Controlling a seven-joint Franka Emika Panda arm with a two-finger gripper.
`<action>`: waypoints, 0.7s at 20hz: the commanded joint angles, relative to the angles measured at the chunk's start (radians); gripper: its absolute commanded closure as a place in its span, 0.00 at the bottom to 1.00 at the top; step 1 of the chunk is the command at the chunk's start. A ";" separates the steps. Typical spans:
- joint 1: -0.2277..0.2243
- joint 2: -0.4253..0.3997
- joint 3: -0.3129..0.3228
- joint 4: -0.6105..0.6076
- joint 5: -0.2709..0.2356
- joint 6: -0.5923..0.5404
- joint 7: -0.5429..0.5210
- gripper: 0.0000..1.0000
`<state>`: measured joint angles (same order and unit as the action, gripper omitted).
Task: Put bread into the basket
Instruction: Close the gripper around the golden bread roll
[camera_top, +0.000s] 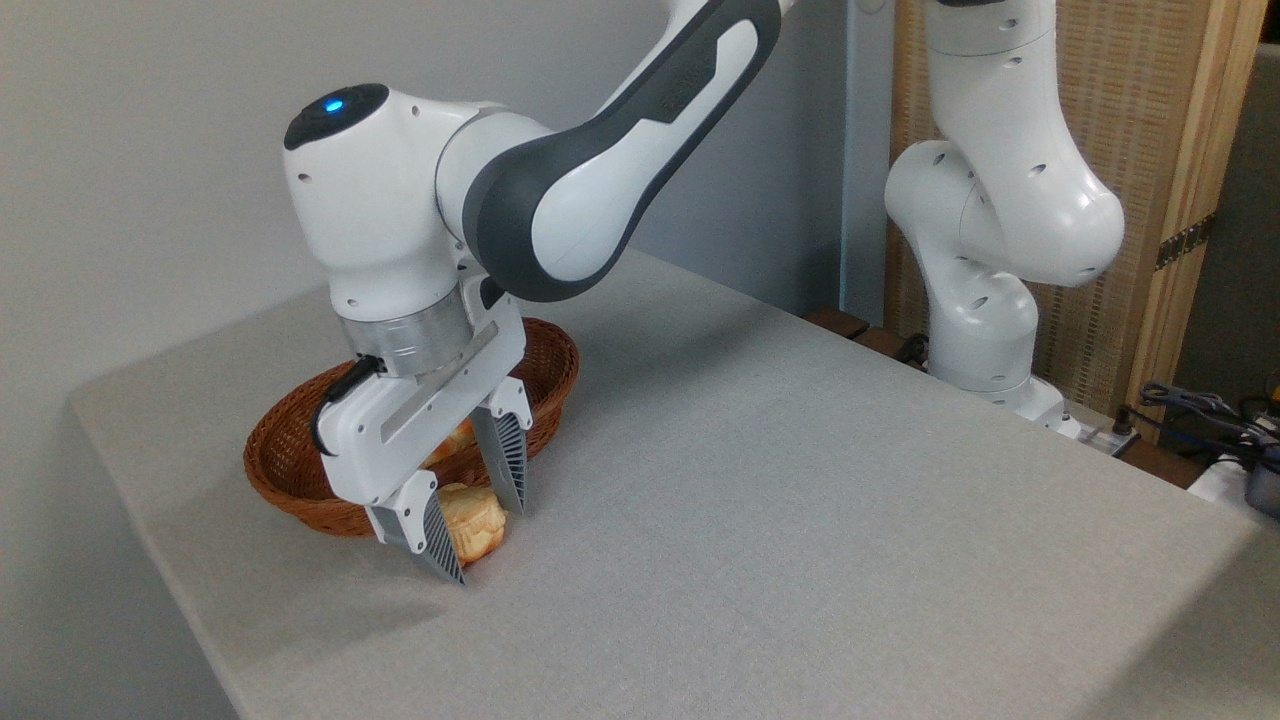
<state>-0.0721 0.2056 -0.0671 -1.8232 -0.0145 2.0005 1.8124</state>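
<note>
The bread, a small golden bun with lobed edges, lies on the grey table just in front of the basket. My gripper has come down over it and stands open, one finger on each side of the bun, tips near the tabletop. The near finger covers the bun's left part. I cannot tell whether the fingers touch it. The basket is reddish-brown wicker, and another golden piece of bread shows inside it behind the gripper.
The table's left edge runs close beside the basket. The arm's white base stands at the back right, with cables beyond the table's right corner.
</note>
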 joint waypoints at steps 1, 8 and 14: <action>0.000 0.011 -0.003 0.005 0.002 0.015 0.018 0.00; 0.002 0.014 -0.022 0.005 0.004 0.027 0.013 0.21; 0.003 0.014 -0.022 0.004 0.002 0.023 0.018 0.66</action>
<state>-0.0718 0.2124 -0.0865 -1.8231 -0.0145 2.0066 1.8125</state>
